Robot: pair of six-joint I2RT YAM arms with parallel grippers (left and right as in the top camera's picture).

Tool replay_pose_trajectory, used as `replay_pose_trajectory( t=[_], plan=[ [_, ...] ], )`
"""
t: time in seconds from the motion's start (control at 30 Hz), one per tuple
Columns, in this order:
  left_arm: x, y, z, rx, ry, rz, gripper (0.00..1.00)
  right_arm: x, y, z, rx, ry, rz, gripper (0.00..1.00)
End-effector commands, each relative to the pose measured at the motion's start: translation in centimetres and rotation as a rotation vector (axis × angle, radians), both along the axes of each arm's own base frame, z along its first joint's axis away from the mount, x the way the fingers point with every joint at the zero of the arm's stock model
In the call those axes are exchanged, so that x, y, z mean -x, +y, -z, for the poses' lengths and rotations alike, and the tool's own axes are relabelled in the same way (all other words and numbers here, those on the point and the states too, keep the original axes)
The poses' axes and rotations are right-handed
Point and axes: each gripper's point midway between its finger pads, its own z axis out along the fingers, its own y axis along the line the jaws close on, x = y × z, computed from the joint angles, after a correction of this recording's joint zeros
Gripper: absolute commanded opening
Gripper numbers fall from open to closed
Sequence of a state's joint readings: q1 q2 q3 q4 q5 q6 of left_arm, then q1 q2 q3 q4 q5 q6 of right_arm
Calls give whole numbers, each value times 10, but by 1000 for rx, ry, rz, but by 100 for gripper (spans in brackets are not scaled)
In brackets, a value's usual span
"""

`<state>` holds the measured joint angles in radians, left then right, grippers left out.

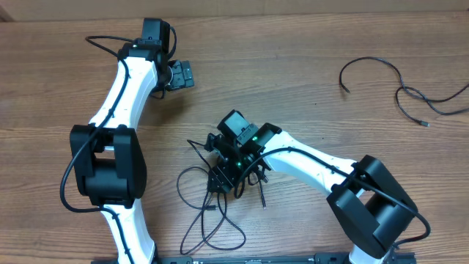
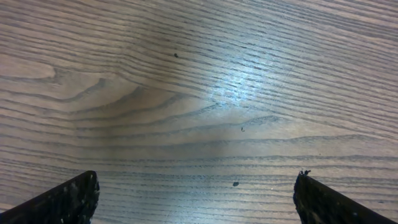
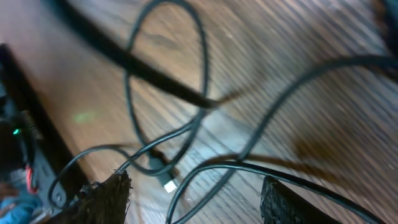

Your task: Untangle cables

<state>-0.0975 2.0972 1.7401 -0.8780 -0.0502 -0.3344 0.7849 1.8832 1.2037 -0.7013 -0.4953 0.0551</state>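
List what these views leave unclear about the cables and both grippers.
- Overhead: the core of the tangled cables is hidden under the right arm, so the crossings are unreadable.
- Right wrist: blurred; which cord lies between the fingers of the right gripper is unclear.
- Overhead: the loose cable runs off the right edge.
- Left wrist: the bottom edge cuts off the left gripper fingers.

Black cables [image 1: 212,207] tangled mid-table, another cable [image 1: 399,88] loose, far right

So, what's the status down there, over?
Left fingers open over table. Right fingers open, low over tangled cables, gripping nothing. One cable lies apart.
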Motion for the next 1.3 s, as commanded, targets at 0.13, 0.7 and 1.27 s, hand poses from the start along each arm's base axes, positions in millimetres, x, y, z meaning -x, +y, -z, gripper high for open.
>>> replay_pose_trajectory(
  t=[0.13,0.7,1.27],
  plan=[
    [0,2,7,-13,13,-2,99,-9,4,0,21,0,110,58],
    [0,1,7,-13,14,-2,99,5,21,2,45,-38,120,46],
    [0,1,7,-13,14,-2,100,21,27,13,49,17,83,43]
  ],
)
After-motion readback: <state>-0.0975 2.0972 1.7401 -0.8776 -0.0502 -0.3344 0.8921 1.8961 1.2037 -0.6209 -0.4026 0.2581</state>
